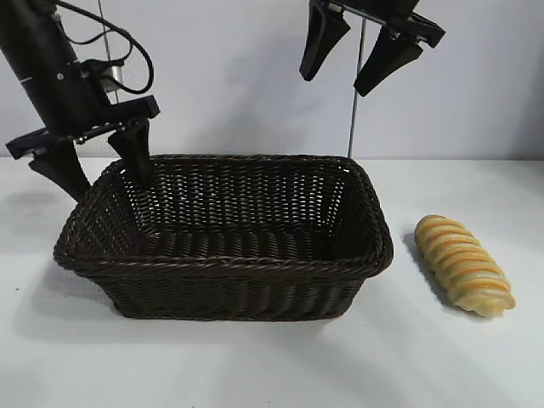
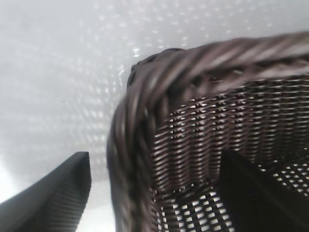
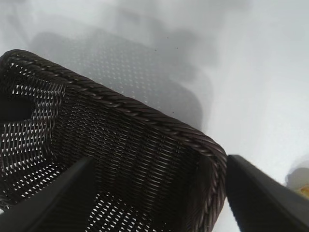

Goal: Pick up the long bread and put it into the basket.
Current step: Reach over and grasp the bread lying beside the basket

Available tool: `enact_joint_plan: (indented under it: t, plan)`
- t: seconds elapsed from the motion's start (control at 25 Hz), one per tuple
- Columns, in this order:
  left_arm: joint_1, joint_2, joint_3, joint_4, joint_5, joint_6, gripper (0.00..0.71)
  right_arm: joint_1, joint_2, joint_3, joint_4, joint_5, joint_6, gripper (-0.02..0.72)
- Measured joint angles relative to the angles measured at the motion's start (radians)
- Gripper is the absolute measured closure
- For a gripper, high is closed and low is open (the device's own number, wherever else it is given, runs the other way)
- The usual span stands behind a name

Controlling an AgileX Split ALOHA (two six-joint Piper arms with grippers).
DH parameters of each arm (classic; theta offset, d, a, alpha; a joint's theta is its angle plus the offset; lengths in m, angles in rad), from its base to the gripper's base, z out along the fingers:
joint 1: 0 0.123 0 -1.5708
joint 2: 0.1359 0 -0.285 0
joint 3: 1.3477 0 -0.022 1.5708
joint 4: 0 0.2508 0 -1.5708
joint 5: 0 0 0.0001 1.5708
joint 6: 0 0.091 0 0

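— Since the long golden-tan bread with orange-brown crosswise ridges (image 1: 464, 265) lies on the white table (image 1: 255, 365) at the lower right of the exterior view, well apart from both arms, which one do we send?

— We'd judge the right gripper (image 1: 368, 53), hanging at the top centre-right with its jaws spread wide and nothing between them. It is the nearer one; its wrist view catches only a pale sliver of loaf at the right edge.

— And the large dark-brown woven wicker basket (image 1: 223, 270)?

— Empty, in the middle of the table, just beside the loaf without touching it. The left gripper (image 1: 100, 157) sits at the upper left over the basket's corner, jaws wide apart, one finger inside the braided rim and one outside. It holds nothing.

— How do we take the loaf well?

— We'd come down across its narrow width, near the middle, fingers set between ridges so it can't roll. We'd lift high enough to clear the rim, then release low over the woven floor.
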Motion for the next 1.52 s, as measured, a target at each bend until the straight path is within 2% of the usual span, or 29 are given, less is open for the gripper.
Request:
enact_joint_plan:
  t: [0.32, 0.48, 0.76, 0.96, 1.52]
  plan:
    - [0.000, -0.150, 0.072, -0.067, -0.012, 0.000, 0.170, 0.000, 0.000, 0.000, 0.000, 0.000, 0.000, 0.164]
    - [0.000, -0.198, 0.152, -0.118, -0.078, 0.000, 0.170, 0.000, 0.000, 0.000, 0.000, 0.000, 0.000, 0.164]
    - [-0.001, -0.180, 0.246, -0.263, -0.211, 0.000, 0.170, 0.000, 0.000, 0.000, 0.003, 0.000, 0.001, 0.164]
    - [-0.001, -0.178, 0.281, -0.275, -0.262, 0.000, 0.170, 0.000, 0.000, 0.000, 0.003, 0.000, 0.001, 0.164]
    - [-0.001, -0.178, 0.284, -0.280, -0.267, 0.000, 0.170, 0.000, 0.000, 0.000, 0.003, 0.000, 0.002, 0.164]
